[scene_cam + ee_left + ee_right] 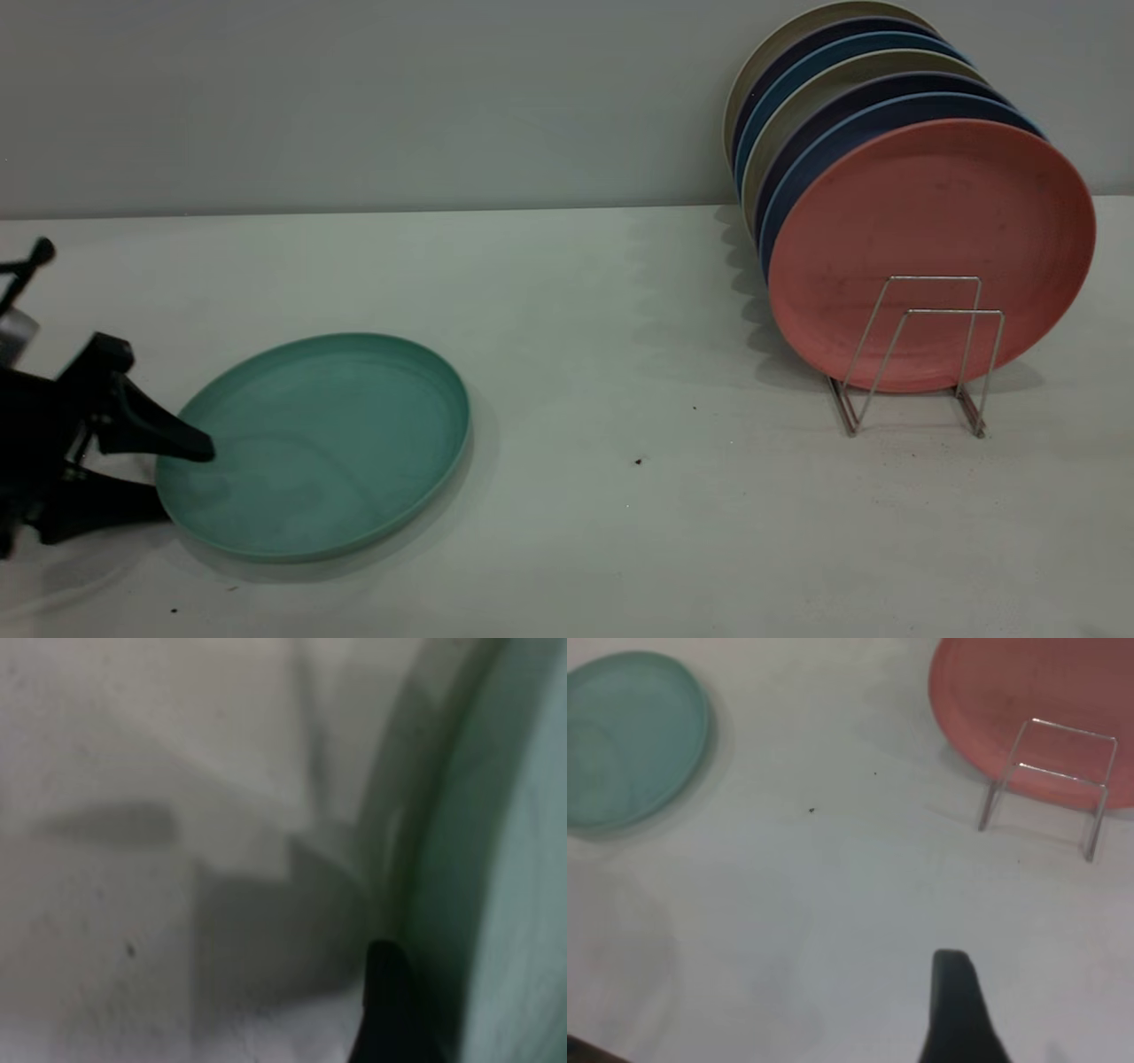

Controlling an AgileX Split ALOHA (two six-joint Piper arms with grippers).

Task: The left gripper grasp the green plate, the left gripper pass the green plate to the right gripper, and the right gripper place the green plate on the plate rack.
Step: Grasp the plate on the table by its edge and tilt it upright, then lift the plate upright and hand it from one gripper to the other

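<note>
The green plate (328, 443) lies flat on the table at the front left. My left gripper (186, 483) is open at the plate's left rim, one finger over the rim and the other low beside it. In the left wrist view one of its fingers (385, 1001) sits next to the plate's rim (523, 859). The plate rack (921, 354) stands at the right with two free front loops. My right gripper is outside the exterior view. One of its fingers (954, 1010) shows above bare table, far from the green plate (629, 735) and the rack (1050, 780).
A salmon-pink plate (930, 230) stands upright in the rack's front occupied slot, with several blue and beige plates (833, 97) behind it. The pink plate also shows in the right wrist view (1028, 709). A grey wall runs along the table's back edge.
</note>
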